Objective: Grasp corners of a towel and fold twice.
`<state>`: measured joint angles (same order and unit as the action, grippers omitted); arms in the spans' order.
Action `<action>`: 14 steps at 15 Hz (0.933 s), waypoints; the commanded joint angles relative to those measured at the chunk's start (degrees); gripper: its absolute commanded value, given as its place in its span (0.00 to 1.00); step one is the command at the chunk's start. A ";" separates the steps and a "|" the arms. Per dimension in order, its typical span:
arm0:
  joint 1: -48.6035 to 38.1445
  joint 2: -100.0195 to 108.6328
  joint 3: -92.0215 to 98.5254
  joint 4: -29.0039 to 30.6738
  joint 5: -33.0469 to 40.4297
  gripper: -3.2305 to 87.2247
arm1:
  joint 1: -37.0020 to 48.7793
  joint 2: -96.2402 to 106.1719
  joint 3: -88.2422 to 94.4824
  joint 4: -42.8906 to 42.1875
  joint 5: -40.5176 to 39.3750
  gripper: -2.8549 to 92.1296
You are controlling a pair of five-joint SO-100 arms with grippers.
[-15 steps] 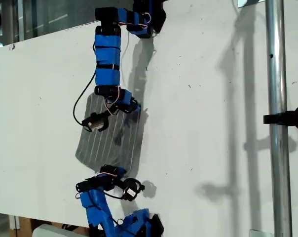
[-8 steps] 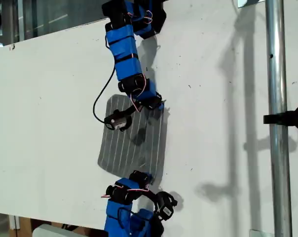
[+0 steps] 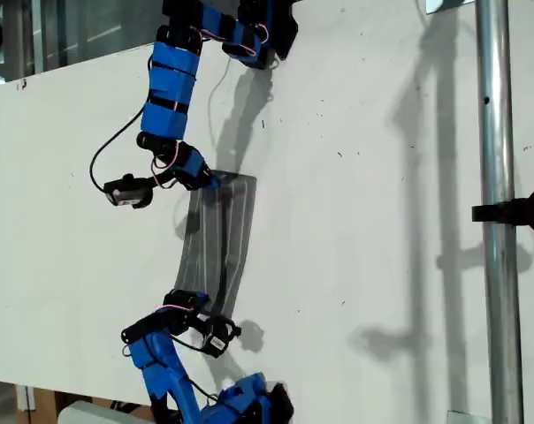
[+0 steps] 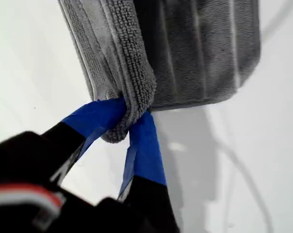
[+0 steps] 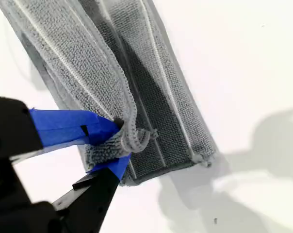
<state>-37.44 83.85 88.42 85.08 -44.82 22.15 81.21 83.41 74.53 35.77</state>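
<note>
I am pinching with my first gripper (image 4: 129, 114); its two blue-taped fingers (image 4: 100, 116) are closing from either side on a bunched corner (image 4: 118, 130) of the towel (image 4: 200, 53), so the jaws are clamped on cloth with only the fabric between them; the grey pile is folding over itself there, one layer lying on top of another, pale stripes running along it.

I am gripping likewise with my second gripper (image 5: 118, 141); its blue fingers (image 5: 69, 124) are squeezing a crumpled corner (image 5: 134, 138) of the towel (image 5: 151, 87), and the cloth is lifting in a ridge from that pinch while its lower layer is lying flat on the white table (image 5: 253, 58); another corner (image 5: 202, 158) is resting on the table just beside.

In the exterior view the towel (image 3: 218, 247) is lying as a narrow, doubled-over strip near the middle of the white table (image 3: 364, 177), towards that view's left; an arm (image 3: 165, 97) is reaching down from that view's top to the strip's upper end, and another arm (image 3: 161, 362) is reaching up from that view's bottom to its lower end; I cannot tell from the wrist views which of these is my first and which my second; a metal pole (image 3: 497, 132) is standing at the exterior view's right.
</note>
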 commanded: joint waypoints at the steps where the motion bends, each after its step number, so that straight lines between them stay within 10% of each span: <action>1: -4.92 -10.63 -20.39 5.63 5.01 0.00 | 6.42 4.57 -1.49 -3.78 -4.92 0.03; 6: -10.20 -10.20 -38.06 7.03 8.79 0.00 | 15.38 11.78 -5.63 -6.15 -13.01 0.03; 14: -3.16 -5.89 -15.29 4.48 0.62 0.02 | 1.67 9.32 9.93 -8.53 -1.67 0.03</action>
<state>-41.66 74.27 70.84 90.88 -43.24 25.14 90.53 91.67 68.38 32.34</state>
